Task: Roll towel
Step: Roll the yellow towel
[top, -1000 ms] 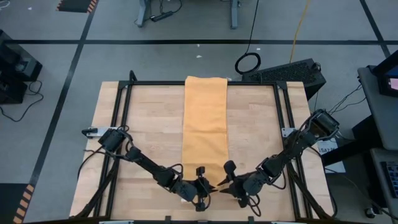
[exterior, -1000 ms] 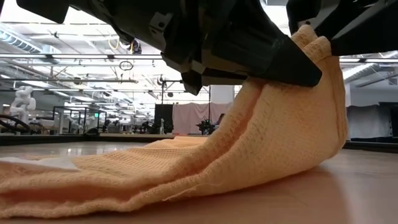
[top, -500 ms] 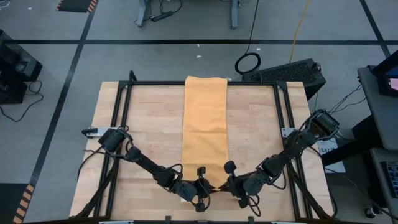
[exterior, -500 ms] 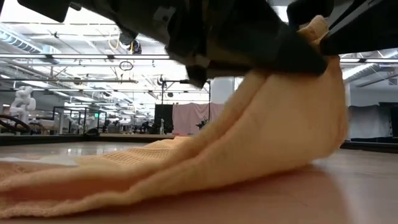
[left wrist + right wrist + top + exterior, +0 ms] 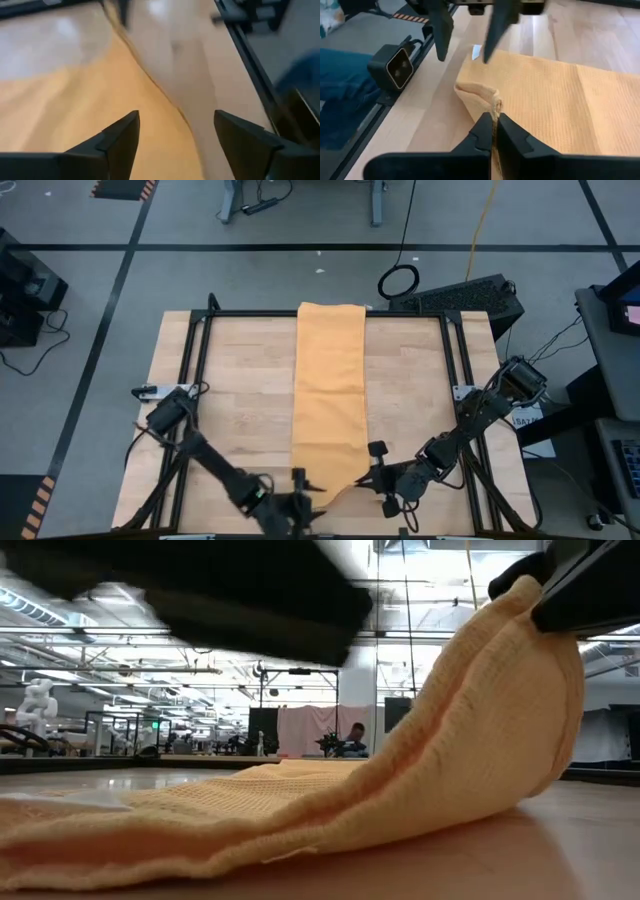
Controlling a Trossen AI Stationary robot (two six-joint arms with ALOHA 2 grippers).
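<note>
The mustard-yellow towel (image 5: 328, 380) lies as a long folded strip down the middle of the table, from the far edge to the near edge. Only its near end (image 5: 500, 690) is raised. My right gripper (image 5: 495, 120) is shut on that near end at the strip's near right. My left gripper (image 5: 175, 137) stands open close to the near edge, just left of the raised end (image 5: 305, 488). Towel and bare wood show between its fingers, and nothing is in them. My right gripper pinches a bunched fold (image 5: 494, 106) of the towel's near end between its two fingers, more than one layer. The fingers slant down from the table's near right side. The near end is lifted off the wood and drapes down slack (image 5: 470, 770); the rest lies flat.
Black frame rails (image 5: 195, 380) (image 5: 462, 380) run along the table's left and right sides. A small black camera (image 5: 395, 67) sits at the near edge. Bare wood lies on both sides of the strip. A person (image 5: 352, 738) sits far off in the room.
My left gripper has let go of the raised near end, opened, and swung away toward the table's near edge. My right gripper has stayed in place, rolled a little at the wrist, and now holds the raised end alone.
</note>
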